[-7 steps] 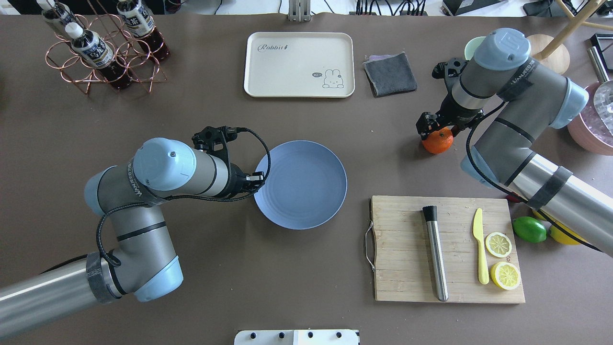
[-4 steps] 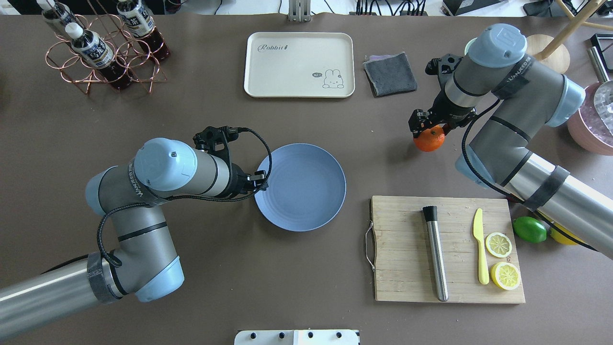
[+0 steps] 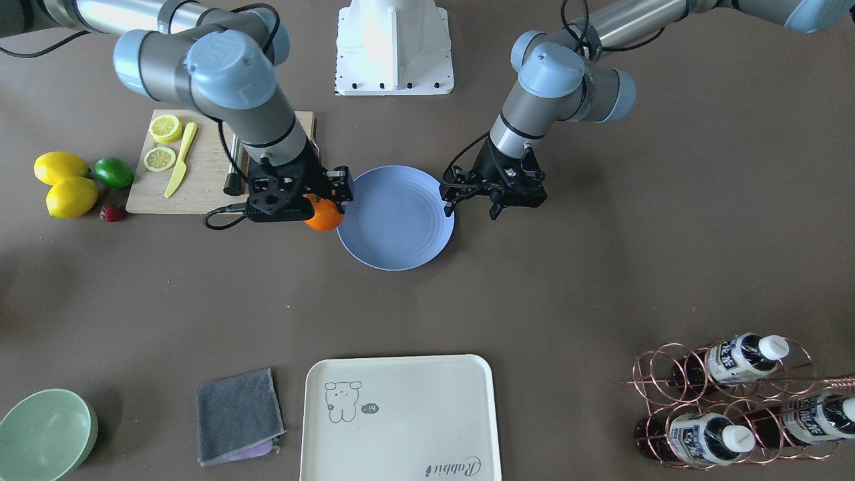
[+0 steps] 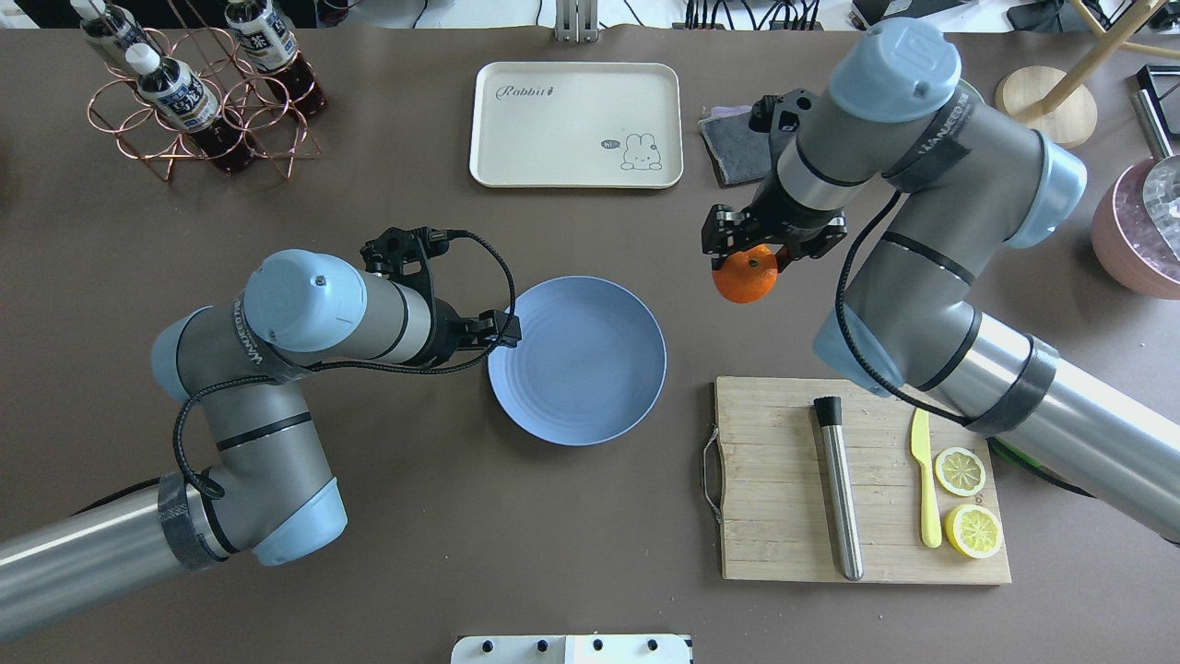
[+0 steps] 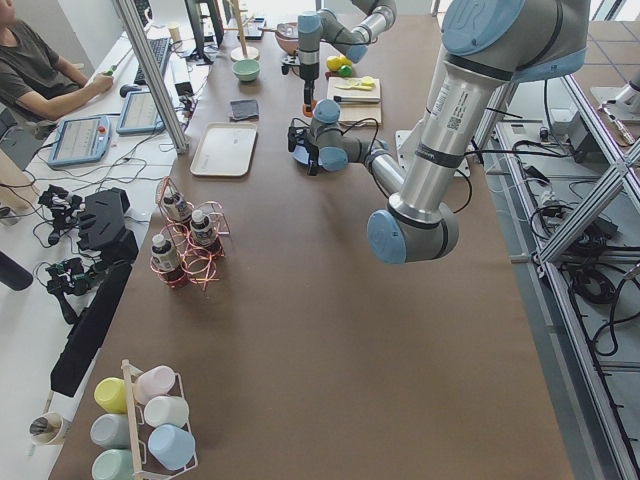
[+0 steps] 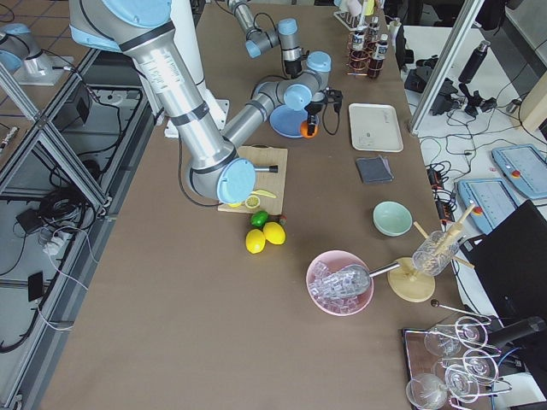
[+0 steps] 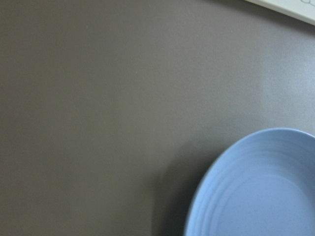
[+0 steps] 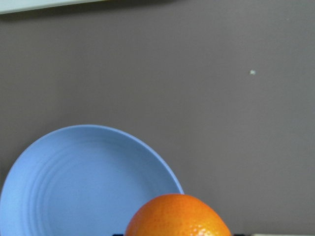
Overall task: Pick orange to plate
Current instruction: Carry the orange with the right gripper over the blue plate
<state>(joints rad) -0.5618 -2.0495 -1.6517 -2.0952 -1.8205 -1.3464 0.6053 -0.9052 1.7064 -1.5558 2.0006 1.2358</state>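
Overhead exterior view shows the right gripper, fingers clamped on the small round bright-orange orange, has lifted it and swung it near the round periwinkle-blue plate, so only placing remains; the left gripper hangs spread and empty at the plate's opposite rim.

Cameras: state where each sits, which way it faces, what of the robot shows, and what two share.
Overhead exterior: behind the robot, looking forward and down; both arms, right gripper holding the orange.
Exterior front-facing: across the table, facing the robot; both arms, mirrored.
Exterior left: table's end, looking along it; left arm near.
Exterior right: opposite end; right arm near.
Left wrist: looking down on table and the plate; no arm in view.
Right wrist: looking down past the orange; no arm in view.
Shared: both wrist views show the plate.
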